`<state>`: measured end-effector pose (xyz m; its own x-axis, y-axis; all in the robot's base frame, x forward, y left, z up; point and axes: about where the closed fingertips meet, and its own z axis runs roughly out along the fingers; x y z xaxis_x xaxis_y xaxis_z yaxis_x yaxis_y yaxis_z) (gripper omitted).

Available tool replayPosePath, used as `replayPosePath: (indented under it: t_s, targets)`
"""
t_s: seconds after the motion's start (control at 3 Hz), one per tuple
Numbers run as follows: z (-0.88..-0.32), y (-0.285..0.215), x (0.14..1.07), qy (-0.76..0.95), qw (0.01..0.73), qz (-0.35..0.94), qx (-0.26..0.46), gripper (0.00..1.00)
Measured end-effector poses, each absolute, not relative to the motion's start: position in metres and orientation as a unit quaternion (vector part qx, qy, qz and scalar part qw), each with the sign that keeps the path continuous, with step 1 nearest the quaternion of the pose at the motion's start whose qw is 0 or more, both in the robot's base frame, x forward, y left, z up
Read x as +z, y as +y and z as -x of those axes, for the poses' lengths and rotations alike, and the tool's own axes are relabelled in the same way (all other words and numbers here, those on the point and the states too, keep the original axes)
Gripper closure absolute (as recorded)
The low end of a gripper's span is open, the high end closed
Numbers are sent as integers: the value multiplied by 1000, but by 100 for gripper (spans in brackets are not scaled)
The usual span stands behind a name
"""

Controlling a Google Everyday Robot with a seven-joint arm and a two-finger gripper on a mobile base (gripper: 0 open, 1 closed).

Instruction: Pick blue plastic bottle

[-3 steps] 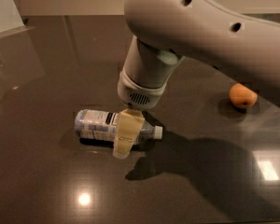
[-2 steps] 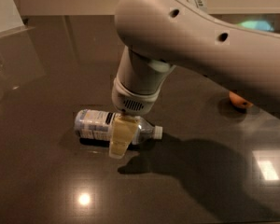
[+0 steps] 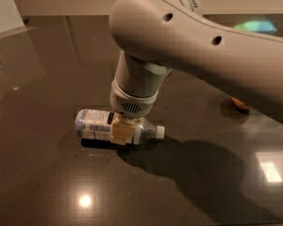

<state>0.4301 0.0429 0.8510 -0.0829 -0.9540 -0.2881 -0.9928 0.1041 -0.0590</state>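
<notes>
On the dark table point(image 3: 47, 182), the bottle point(image 3: 140, 130) lies on its side, cap point(image 3: 159, 132) to the right, with my gripper point(image 3: 122, 132) set across its middle. Whether it grips I cannot tell, and the lift is not yet made. The pale blue-and-white label point(image 3: 93, 122) shows no legible writing. Beyond, an orange fruit point(image 3: 240, 104) peeks from under my arm point(image 3: 203, 41).

Cream pincer point(image 3: 122, 131) over white-capped blue plastic bottle point(image 3: 95, 125).

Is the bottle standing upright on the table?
No, the bottle lies on its side on the table, cap pointing right, with the gripper down over its middle.
</notes>
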Motion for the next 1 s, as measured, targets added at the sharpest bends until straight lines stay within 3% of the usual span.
replayPosePath:
  t_s: [0.33, 0.67, 1.0]
  targets:
    - [-432, 38, 862, 732, 134, 664, 75, 88]
    - [-435, 30, 888, 726, 155, 667, 71, 100]
    - [-437, 22, 921, 711, 177, 677, 68, 100]
